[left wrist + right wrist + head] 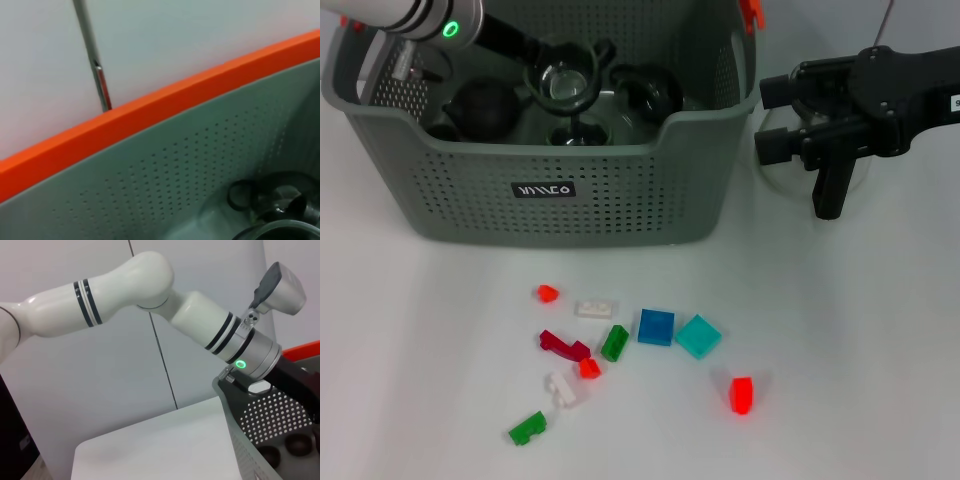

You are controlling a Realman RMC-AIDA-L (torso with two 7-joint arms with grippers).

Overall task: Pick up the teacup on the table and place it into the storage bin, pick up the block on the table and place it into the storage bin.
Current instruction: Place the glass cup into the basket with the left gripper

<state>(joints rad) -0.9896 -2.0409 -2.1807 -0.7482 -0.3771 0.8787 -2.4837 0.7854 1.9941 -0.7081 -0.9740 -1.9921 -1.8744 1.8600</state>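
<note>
One teacup (563,85) held inside storage bin (620,190) by left gripper (555,72).

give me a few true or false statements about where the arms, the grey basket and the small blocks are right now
1. The left gripper is inside the large grey perforated plastic storage bin, at a clear glass teacup. True.
2. The right gripper holds a red block. False: it holds nothing and hangs beside the bin.
3. Small coloured blocks lie on the white table in front of the bin. True.
4. The dark blue square block is in the bin. False: it lies on the table beside a teal block.
</note>
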